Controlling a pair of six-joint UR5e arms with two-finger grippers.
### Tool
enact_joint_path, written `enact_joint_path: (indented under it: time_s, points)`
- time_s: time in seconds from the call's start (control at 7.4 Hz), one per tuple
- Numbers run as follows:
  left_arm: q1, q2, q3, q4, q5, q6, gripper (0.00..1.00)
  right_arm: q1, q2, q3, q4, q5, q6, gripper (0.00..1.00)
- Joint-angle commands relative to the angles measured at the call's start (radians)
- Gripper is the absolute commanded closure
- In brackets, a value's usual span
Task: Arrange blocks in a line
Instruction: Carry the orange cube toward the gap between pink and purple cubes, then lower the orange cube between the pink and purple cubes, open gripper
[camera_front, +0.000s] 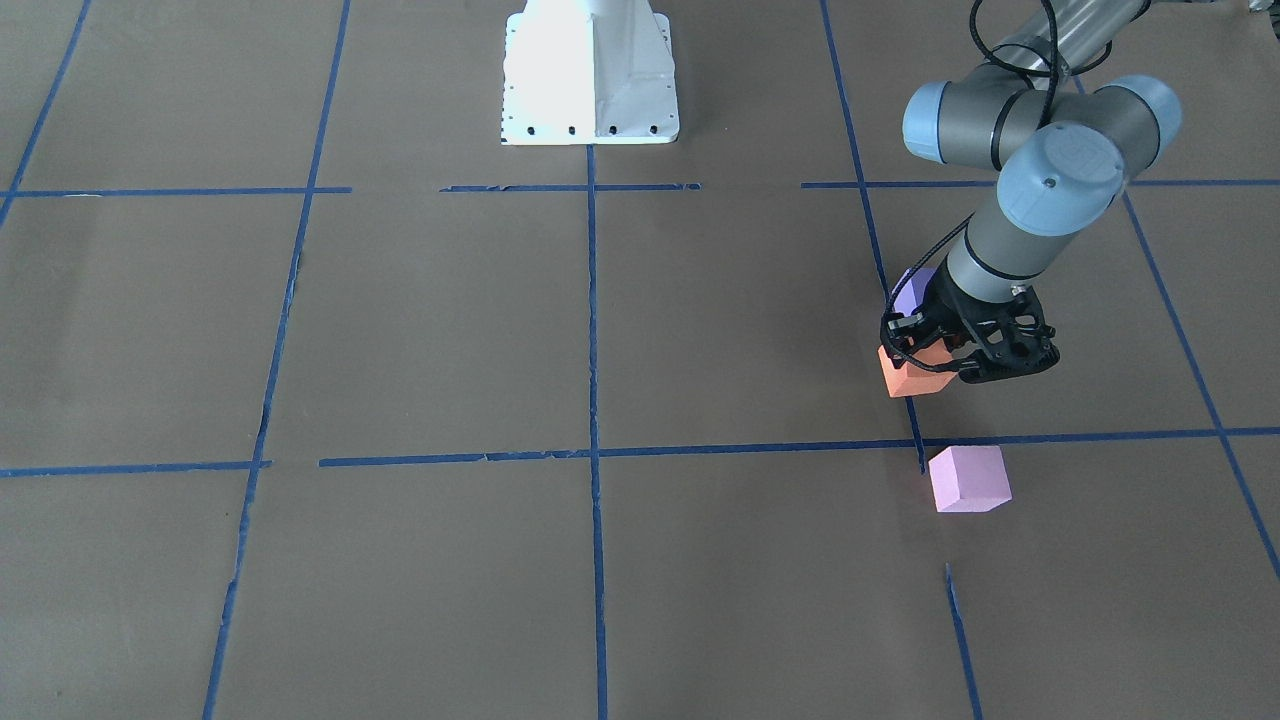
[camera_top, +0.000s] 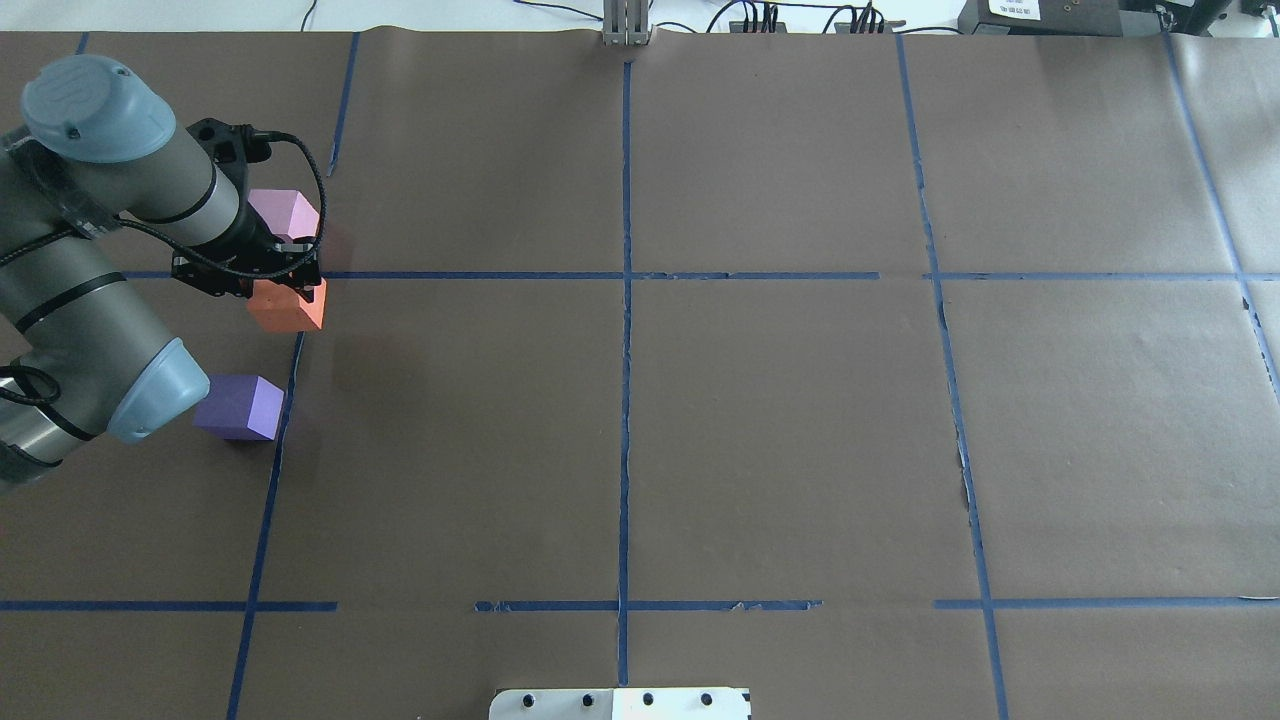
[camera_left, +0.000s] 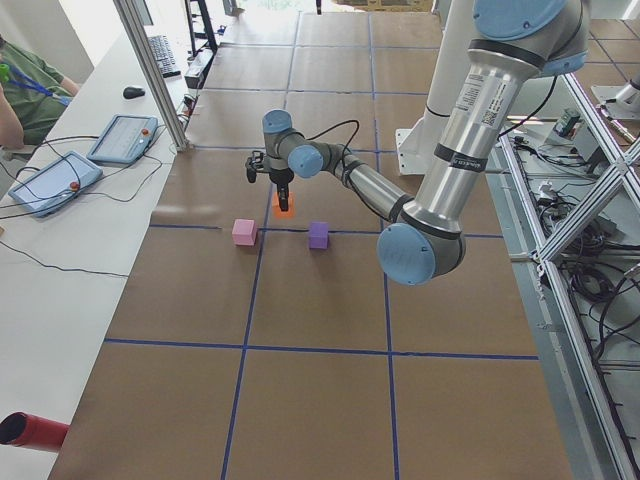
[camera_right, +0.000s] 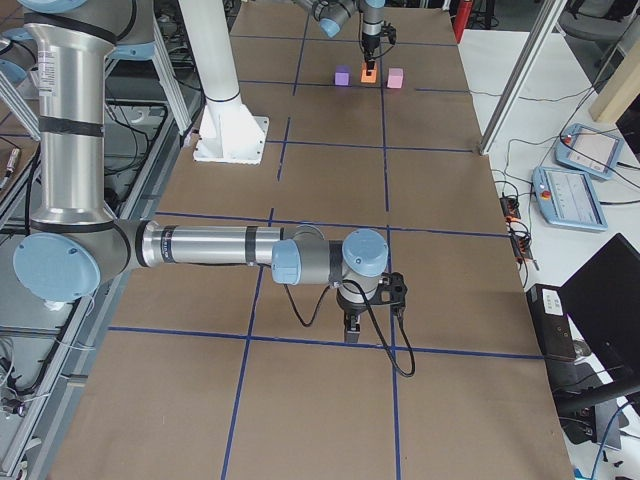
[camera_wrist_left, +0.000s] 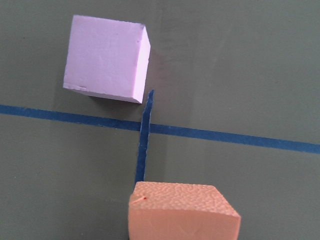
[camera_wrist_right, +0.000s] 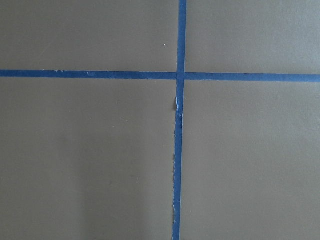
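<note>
Three foam cubes are near a blue tape crossing on my left side. My left gripper (camera_top: 283, 283) is shut on the orange block (camera_top: 288, 306) and holds it clear of the table. The pale pink block (camera_top: 285, 213) lies just beyond it, and the violet-purple block (camera_top: 240, 407) lies nearer my base. In the front-facing view the orange block (camera_front: 910, 377) sits under the gripper (camera_front: 935, 362), between the purple block (camera_front: 915, 288) and the pink block (camera_front: 968, 479). The left wrist view shows the orange block (camera_wrist_left: 182, 212) close below the pink one (camera_wrist_left: 107, 57). My right gripper (camera_right: 352, 328) hangs low over bare table; I cannot tell whether it is open.
The white robot base (camera_front: 590, 75) stands at the middle of my table edge. Blue tape lines (camera_top: 625, 275) divide the brown table into squares. An operators' desk with tablets (camera_left: 120, 138) and a red roll (camera_left: 30, 430) runs along the far side.
</note>
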Motion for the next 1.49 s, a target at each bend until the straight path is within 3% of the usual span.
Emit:
enact_joint_path:
  time_s: [0.0, 0.54, 1.08, 1.22, 1.35]
  points:
    - [-0.001, 0.018, 0.017, -0.005, -0.002, 0.045, 1.00, 0.001, 0.000, 0.000, 0.000, 0.000, 0.000, 0.00]
    - [-0.004, 0.058, 0.073, -0.100, -0.002, 0.094, 1.00, -0.001, 0.000, -0.002, 0.000, 0.000, 0.000, 0.00]
    - [-0.028, 0.059, 0.095, -0.106, -0.003, 0.143, 0.98, -0.001, 0.000, 0.000, -0.002, 0.000, 0.000, 0.00]
    - [-0.028, 0.059, 0.097, -0.106, -0.003, 0.145, 0.70, 0.001, 0.000, 0.000, -0.002, 0.000, 0.000, 0.00]
    - [-0.028, 0.059, 0.097, -0.106, -0.003, 0.145, 0.54, 0.001, 0.000, 0.000, 0.000, 0.000, 0.000, 0.00]
